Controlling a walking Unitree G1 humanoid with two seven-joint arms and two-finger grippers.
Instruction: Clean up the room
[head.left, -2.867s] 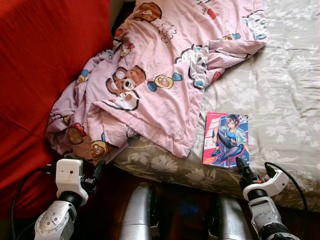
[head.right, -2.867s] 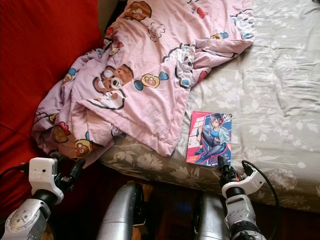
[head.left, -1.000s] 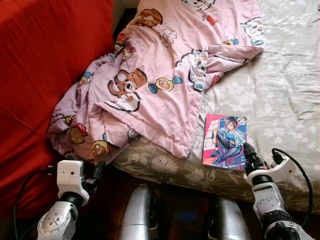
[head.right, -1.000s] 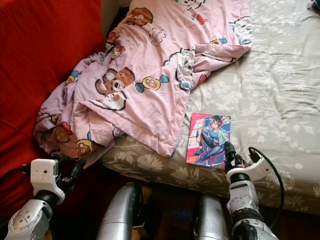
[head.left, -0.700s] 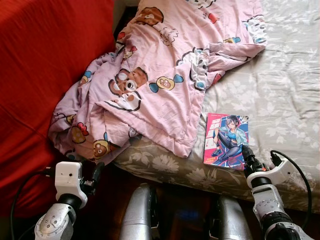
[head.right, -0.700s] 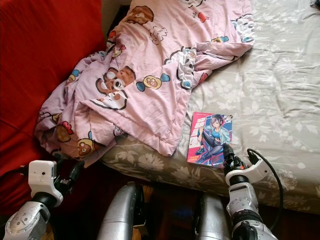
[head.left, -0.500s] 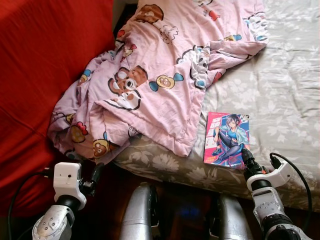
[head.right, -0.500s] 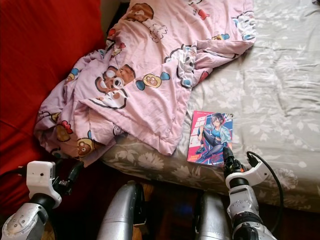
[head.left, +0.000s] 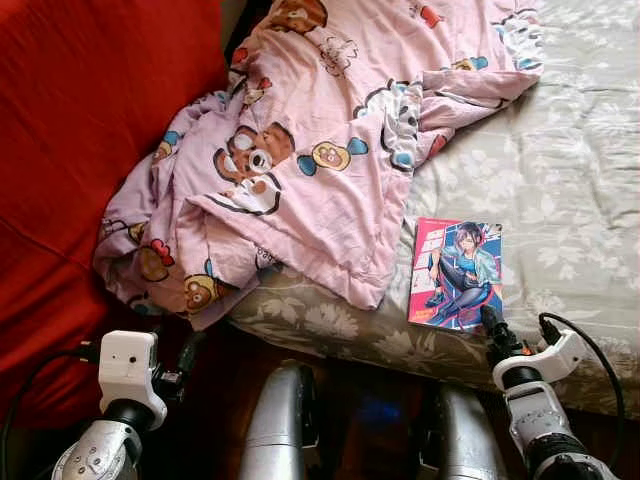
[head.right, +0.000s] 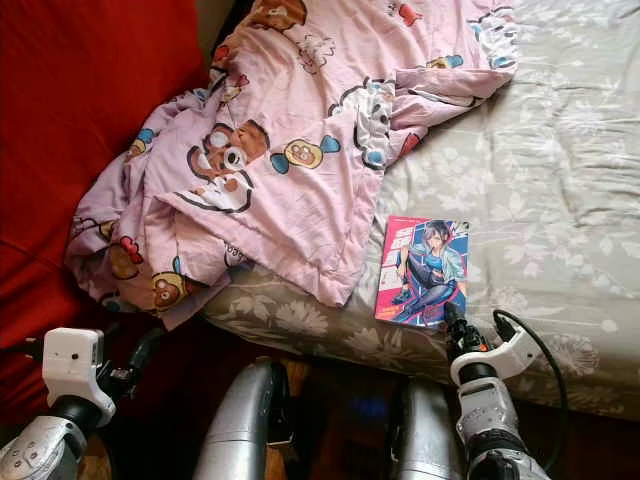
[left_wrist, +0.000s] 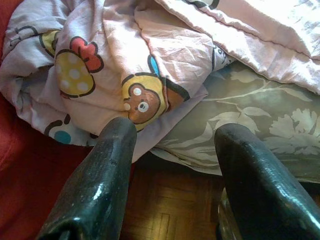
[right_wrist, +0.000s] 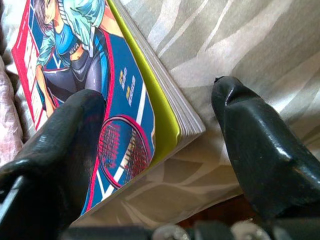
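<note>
1. One book (head.left: 457, 274) lies flat on the bed (head.left: 570, 180), near edge, just right of the pink blanket (head.left: 320, 150).
2. Our right gripper (right_wrist: 160, 150) is released, fingers straddling the book's near right corner, not clamped.
3. Our left gripper (left_wrist: 172, 165) hangs spread below the blanket, idle.
4. Risk: closing on one corner could fan the pages or push the book away over the soft sheet.

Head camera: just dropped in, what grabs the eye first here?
The rumpled pink cartoon-print blanket spills off the bed's near-left corner against a big red surface. A bright comic book lies flat by the near edge of the grey floral bedspread; the right gripper is open, its fingers straddling the book's near corner.
</note>
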